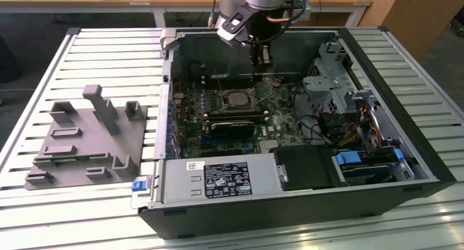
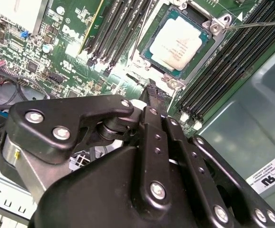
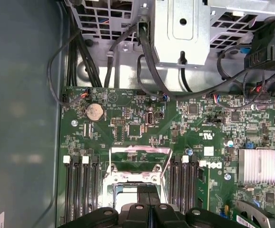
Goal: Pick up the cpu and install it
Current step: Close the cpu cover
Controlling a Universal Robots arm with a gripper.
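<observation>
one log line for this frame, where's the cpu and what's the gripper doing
cpu: lying in socket, top uncovered | gripper: shut, empty, over motherboard by socket edge

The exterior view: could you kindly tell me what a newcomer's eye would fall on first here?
The open computer case on the slatted table draws the eye first, with the arm's claw hanging inside it near the top of the exterior view. Near the claw the silvery cpu lies in its socket on the green motherboard, and a grey plastic tray sits on the table at the exterior view's left.
</observation>
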